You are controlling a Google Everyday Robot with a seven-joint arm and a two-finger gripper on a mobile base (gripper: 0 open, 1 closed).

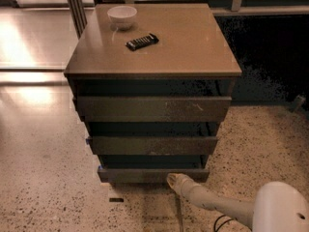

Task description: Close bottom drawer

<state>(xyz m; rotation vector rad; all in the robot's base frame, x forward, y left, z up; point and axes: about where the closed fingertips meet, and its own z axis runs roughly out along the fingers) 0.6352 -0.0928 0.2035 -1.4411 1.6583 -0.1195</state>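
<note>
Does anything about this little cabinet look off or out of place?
Yes: the bottom drawer juts out past the middle drawer above, not flush. The gripper is low at its front panel, right of centre. The bowl on top stands upright.

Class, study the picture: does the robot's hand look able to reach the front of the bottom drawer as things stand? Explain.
Probably yes. The hand sits low, right at the bottom drawer, seemingly touching its front panel, and nothing lies between them.
</note>
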